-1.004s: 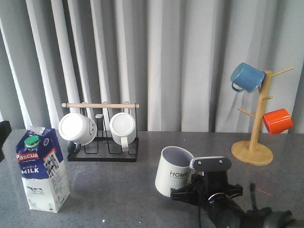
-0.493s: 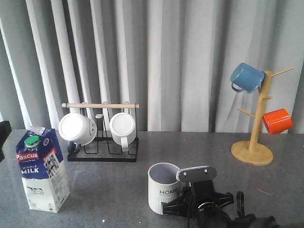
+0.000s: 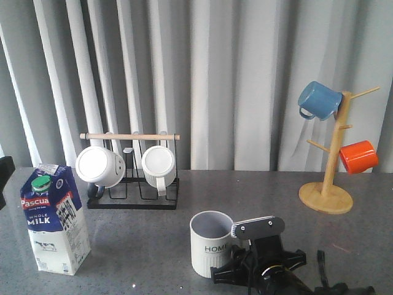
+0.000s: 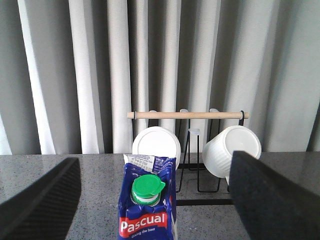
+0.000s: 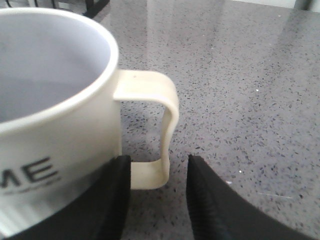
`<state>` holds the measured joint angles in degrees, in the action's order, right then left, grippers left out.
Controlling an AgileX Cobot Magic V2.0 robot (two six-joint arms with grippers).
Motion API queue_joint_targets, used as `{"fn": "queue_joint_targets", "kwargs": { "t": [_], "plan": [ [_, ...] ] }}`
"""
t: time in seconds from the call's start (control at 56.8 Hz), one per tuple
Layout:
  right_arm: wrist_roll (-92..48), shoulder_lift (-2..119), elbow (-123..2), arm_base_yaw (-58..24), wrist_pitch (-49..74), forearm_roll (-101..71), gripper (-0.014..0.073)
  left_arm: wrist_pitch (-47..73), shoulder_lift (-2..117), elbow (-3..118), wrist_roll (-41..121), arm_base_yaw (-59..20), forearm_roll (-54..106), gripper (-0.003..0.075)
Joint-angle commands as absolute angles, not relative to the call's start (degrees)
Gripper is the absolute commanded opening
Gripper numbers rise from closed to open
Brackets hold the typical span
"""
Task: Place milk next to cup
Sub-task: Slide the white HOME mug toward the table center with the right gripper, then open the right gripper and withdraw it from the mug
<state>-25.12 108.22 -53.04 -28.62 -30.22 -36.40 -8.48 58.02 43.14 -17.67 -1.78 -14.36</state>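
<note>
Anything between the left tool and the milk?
Nothing visible. In the left wrist view the milk sits centred between the open left tool fingers, with bare table around it.

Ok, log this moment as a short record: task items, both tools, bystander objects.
milk: carton upright on the table's left side, ungrasped
cup: HOME mug upright at centre front, far from the carton
right tool: fingers straddle the cream handle, not closed on it
left tool: open, fingers either side of the carton, no contact
rack: black wire rack with two white mugs
mug tree: wooden stand with blue mug and orange mug
</note>
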Motion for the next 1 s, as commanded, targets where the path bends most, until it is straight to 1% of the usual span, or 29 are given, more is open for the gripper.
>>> {"fn": "queue_joint_targets", "kwargs": {
  "t": [0.0,0.159,0.388,0.511,0.669,0.793,0.986],
  "plan": [
    [-22.9,103.2,-52.2,-28.4,-33.7,-32.5,0.029,-12.1,57.4,44.9,-17.7,-1.9,-14.2,0.0587],
    [-22.6,99.4,-49.2,-28.3,-32.9,-30.5,0.029,-12.1,57.4,44.9,-17.7,-1.9,-14.2,0.0587],
    [-22.6,91.1,-49.1,-24.2,-23.9,-20.8,0.029,-12.1,57.4,44.9,-17.7,-1.9,-14.2,0.0587],
    [-21.3,84.9,-49.1,-20.7,-20.5,-15.0,0.029,-12.1,57.4,44.9,-17.7,-1.9,-14.2,0.0587],
    [-13.6,76.6,-49.3,-14.1,-13.8,-6.4,0.029,-12.1,57.4,44.9,-17.7,-1.9,-14.2,0.0587],
    [-10.6,71.2,-49.3,-9.0,-8.5,-1.7,0.029,-12.1,57.4,44.9,-17.7,-1.9,-14.2,0.0587],
    [-5.3,61.8,-49.1,-5.2,-3.6,4.5,0.0289,-12.1,57.4,44.9,-17.7,-1.9,-14.2,0.0587]
  ]
}}
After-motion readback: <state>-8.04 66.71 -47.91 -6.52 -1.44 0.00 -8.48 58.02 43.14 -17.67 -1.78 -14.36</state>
